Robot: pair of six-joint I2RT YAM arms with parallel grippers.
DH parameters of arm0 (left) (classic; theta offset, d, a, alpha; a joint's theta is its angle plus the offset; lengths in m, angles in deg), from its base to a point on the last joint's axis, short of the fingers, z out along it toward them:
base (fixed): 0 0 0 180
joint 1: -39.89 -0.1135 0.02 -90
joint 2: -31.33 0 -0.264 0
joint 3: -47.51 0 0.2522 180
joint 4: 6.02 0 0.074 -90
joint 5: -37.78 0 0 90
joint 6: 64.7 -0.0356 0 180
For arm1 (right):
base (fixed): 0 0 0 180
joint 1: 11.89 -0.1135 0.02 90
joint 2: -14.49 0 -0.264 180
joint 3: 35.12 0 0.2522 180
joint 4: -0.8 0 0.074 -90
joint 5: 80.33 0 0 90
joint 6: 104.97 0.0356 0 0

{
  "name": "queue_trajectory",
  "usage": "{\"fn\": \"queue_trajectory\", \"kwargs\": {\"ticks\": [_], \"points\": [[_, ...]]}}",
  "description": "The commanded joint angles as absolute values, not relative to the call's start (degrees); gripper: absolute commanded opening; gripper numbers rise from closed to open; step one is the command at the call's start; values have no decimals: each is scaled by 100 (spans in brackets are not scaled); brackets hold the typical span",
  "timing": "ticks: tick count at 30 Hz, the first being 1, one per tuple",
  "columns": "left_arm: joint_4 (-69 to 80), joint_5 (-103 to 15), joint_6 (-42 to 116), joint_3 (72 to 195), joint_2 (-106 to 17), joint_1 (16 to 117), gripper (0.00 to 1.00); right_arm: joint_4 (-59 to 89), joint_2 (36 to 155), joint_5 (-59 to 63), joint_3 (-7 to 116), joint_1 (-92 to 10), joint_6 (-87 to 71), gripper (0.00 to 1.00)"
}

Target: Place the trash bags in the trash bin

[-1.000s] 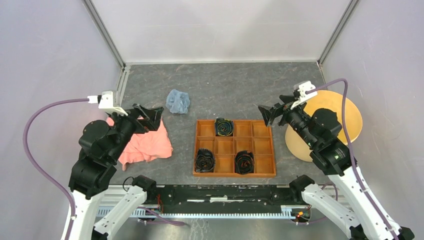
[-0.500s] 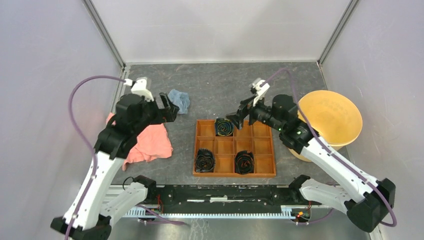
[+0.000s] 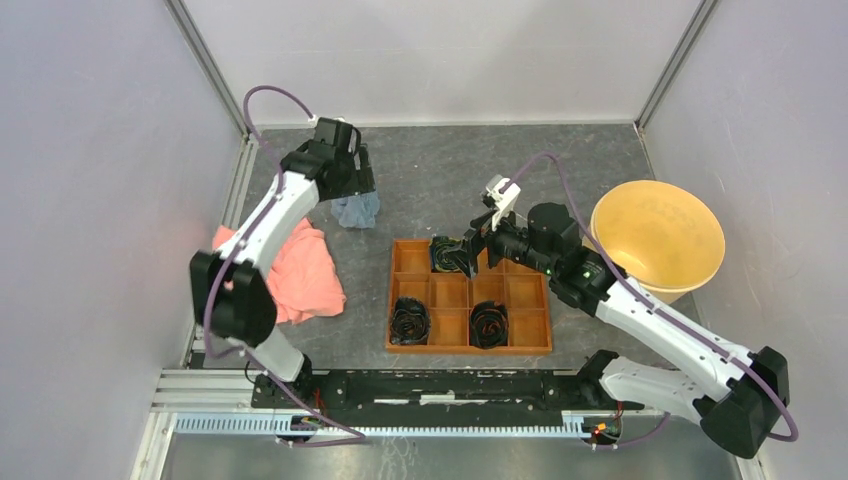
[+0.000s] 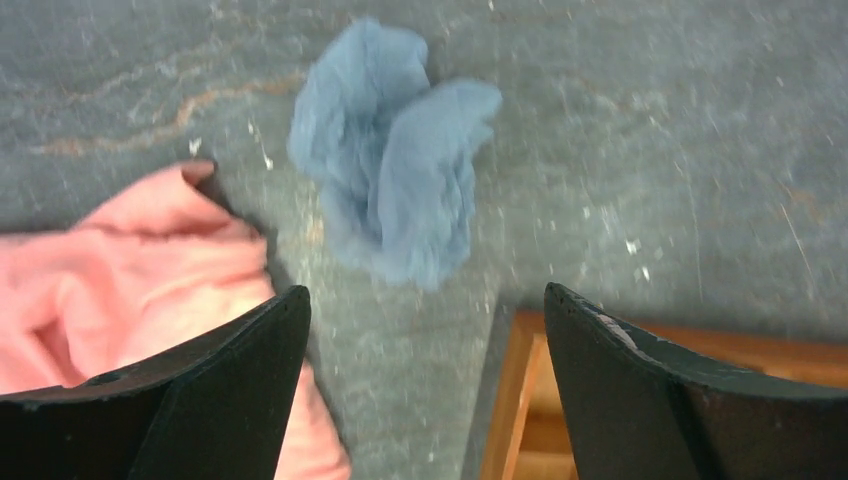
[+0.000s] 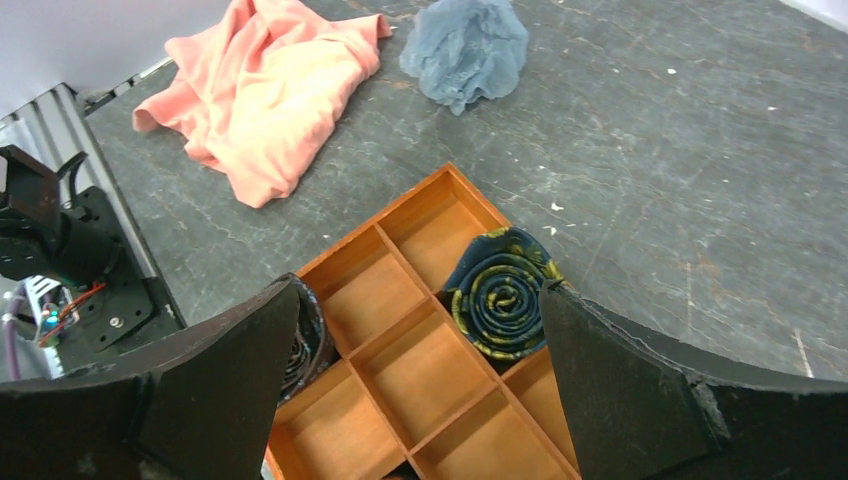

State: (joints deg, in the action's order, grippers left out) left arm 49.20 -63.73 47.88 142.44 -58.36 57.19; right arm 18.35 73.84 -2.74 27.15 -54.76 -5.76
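**Top view.** You count one trash bag, a crumpled pale blue wad lying on the worktop. It is beyond the tray's left rear corner and well apart from the one trash bin at the right side. You also count one pink cloth, one orange tray and three dark rolls in it. The left claw stands over the bag. The right claw stands over the tray's rear row. The worktop is dark grey and stone-veined, enclosed by pale walls.

**Left wrist view.** The left claw has its jaws apart. The bag lies on the worktop ahead of the fingertips, beside the cloth.

**Right wrist view.** The right claw has its jaws apart above the tray. Three rolls are visible here, one in full.
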Motion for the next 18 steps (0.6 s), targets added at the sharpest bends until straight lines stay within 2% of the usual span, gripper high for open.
{"fn": "queue_trajectory", "kwargs": {"ticks": [1,5,8,13,15,18], "points": [[5034,-6641,4528,15284,-7063,5494,88,2020,7123,174,2720,-5496,-917,98],[5159,-6526,4323,15733,-7970,5460,78,2258,7100,381,2762,-5494,-1079,98],[5048,-6096,4284,15709,-8151,5418,48,2322,7122,541,2749,-5491,-1107,98],[3999,-4730,4160,14785,-7435,5413,12,2361,7372,675,2819,-5495,-1021,98],[3589,-4091,4156,14505,-7058,5413,7,2307,7497,715,2845,-5495,-939,98],[2951,-2923,4266,14177,-6566,5414,5,2037,7647,792,2848,-5489,-719,98]]}}
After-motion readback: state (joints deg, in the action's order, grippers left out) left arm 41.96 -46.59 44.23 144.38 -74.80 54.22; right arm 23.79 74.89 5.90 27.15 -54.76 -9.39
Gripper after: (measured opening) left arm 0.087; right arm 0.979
